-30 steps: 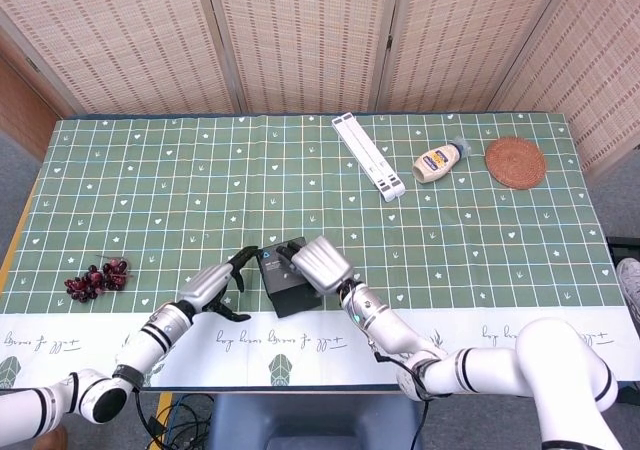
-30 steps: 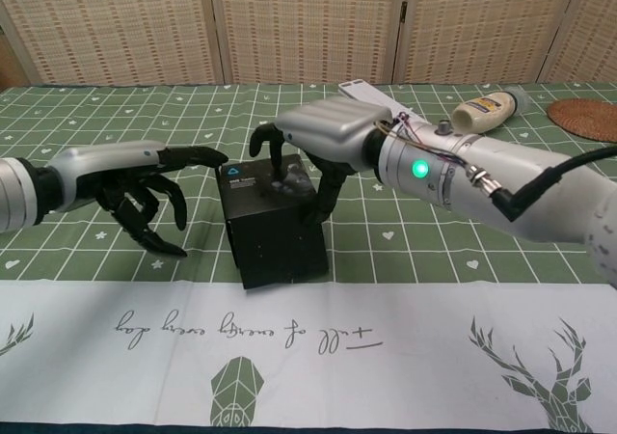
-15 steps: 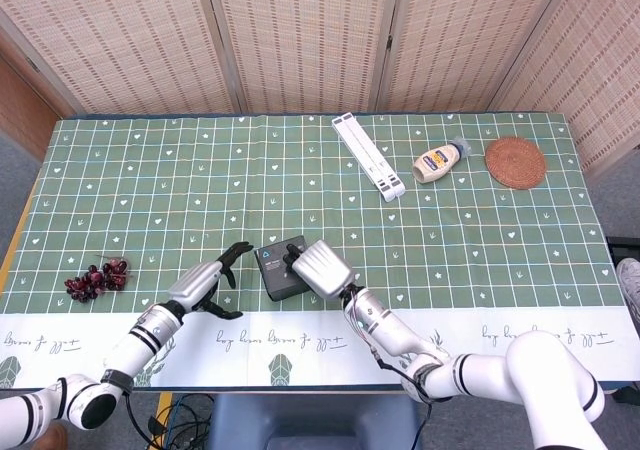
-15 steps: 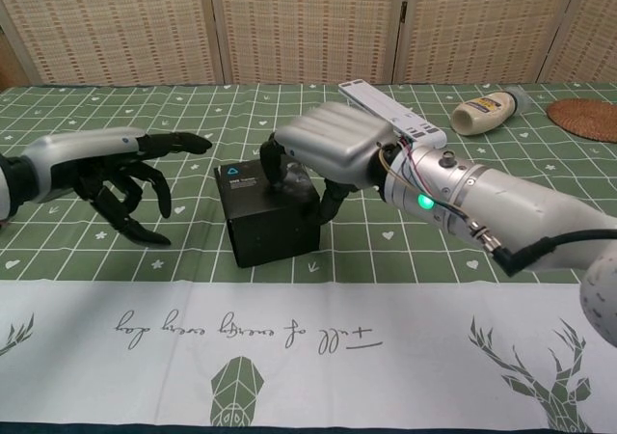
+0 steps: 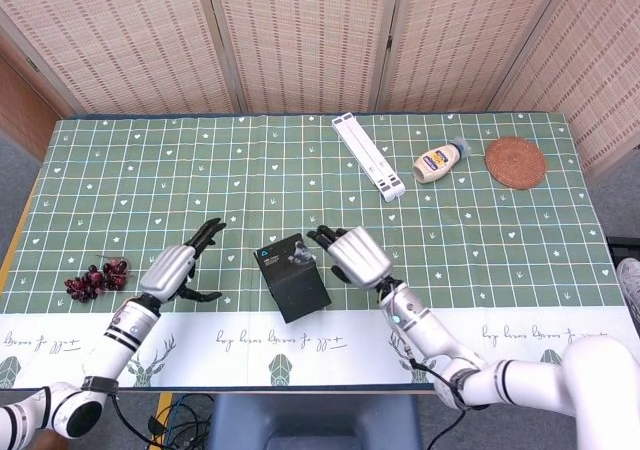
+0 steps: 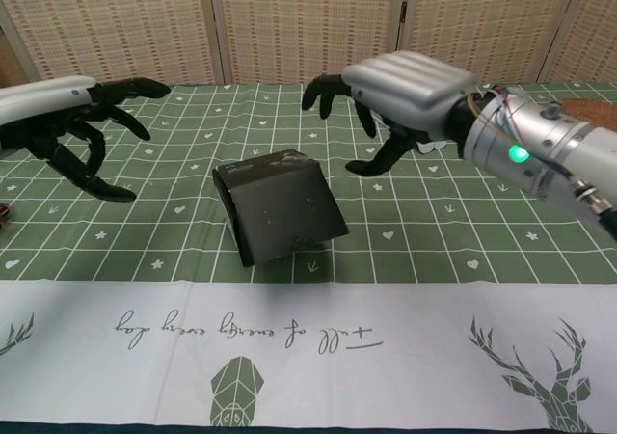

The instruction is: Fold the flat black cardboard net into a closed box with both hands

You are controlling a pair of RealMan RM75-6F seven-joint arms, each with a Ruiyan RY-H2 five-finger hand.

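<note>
Robot hand left (image 5: 178, 271) and robot hand right (image 5: 355, 255) hover empty with fingers spread, flanking the black box (image 5: 292, 278) standing apart on the desk (image 5: 480, 210), apparently folded shut, so little seems left.

A folding screen (image 5: 300, 40) of woven reed panels in pale wooden frames stands behind the desk (image 5: 150, 170). The desk wears a green checked cloth with small white motifs and a white front border (image 6: 386, 338) printed with deer and script. Grey floor (image 5: 12, 185) shows at left.
</note>
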